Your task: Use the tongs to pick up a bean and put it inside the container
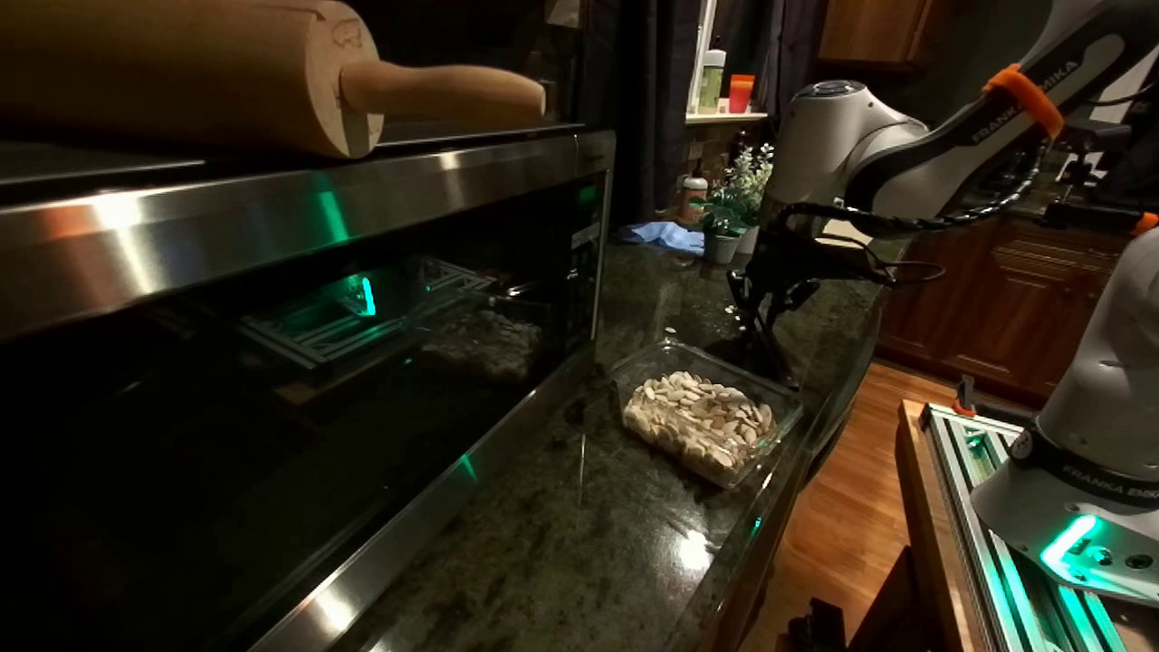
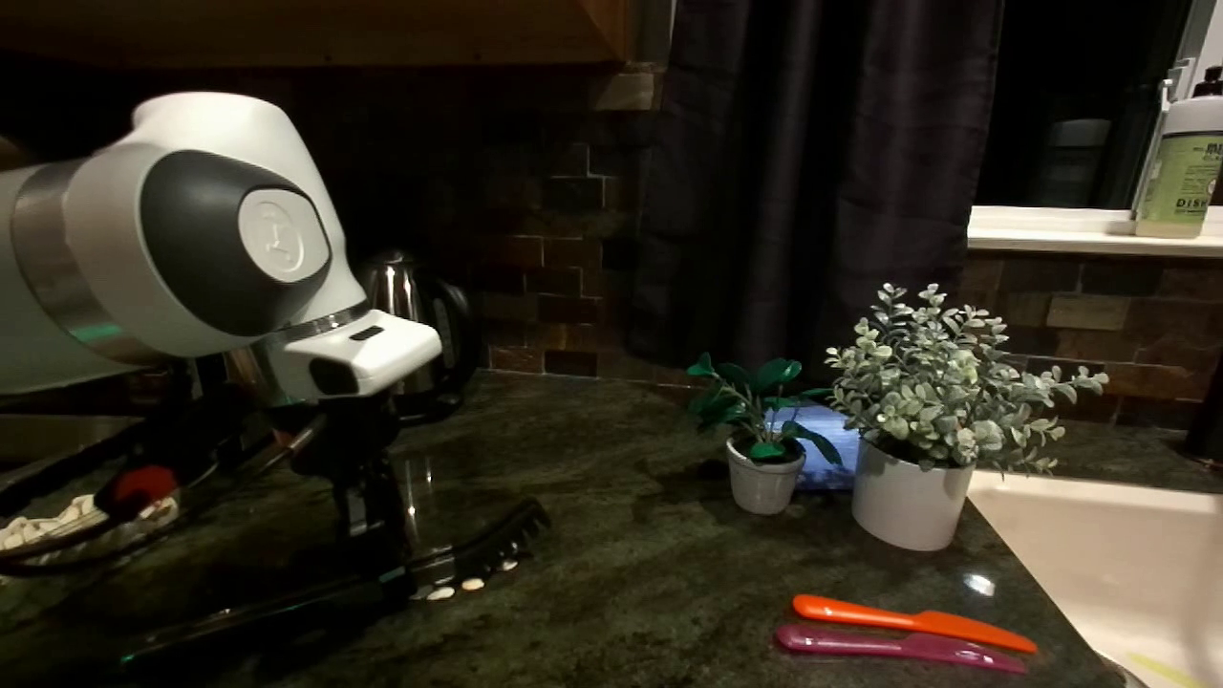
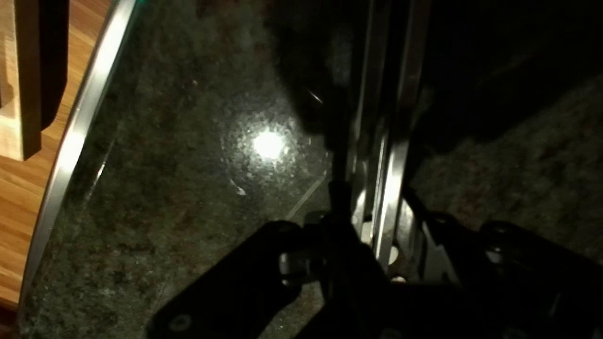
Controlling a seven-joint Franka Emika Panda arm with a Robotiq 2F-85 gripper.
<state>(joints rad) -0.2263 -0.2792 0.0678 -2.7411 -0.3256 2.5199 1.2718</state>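
So, jaws closed on tongs [image 3: 393, 188]; knives [image 2: 903, 619], plants [image 2: 912, 497] nr sink [image 2: 1099, 535]; tub [image 1: 779, 403] w/ beans [image 1: 697, 403] by microwave [image 1: 299, 362].

Tongs [image 3: 395, 165] — partly beyond the top edge (in the wrist view)
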